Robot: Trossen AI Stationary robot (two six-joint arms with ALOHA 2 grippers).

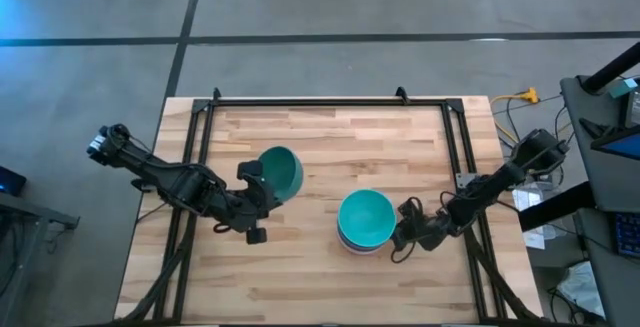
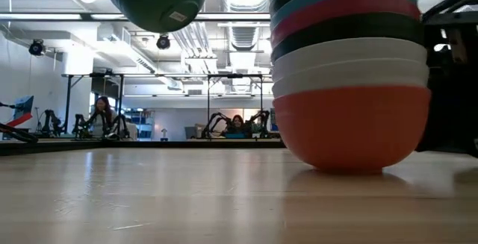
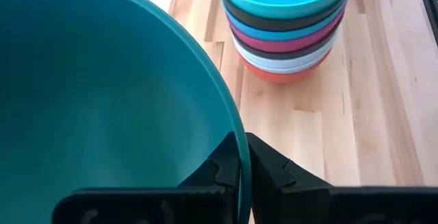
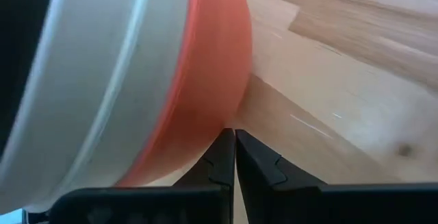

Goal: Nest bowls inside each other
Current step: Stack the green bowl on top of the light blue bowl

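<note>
Dark teal bowl (image 1: pixel 281 172) carries a small pale label (image 2: pixel 178 16) on its underside; text too small to read. Left gripper (image 1: pixel 258 189) is clamped on this bowl's rim, holding it tilted above the table (image 1: pixel 300 287), well apart from the stack (image 1: pixel 364 222). Stack: turquoise on top, red-pink at the bottom. Right gripper (image 1: pixel 405 229) sits against the stack's far side, fingers (image 4: pixel 236 159) closed together, gripping nothing visible. People (image 2: pixel 101 113) sit in the room behind.

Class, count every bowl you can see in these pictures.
9: dark teal bowl held aloft by left gripper; eight in the stack beside right gripper; more may hide inside.
</note>
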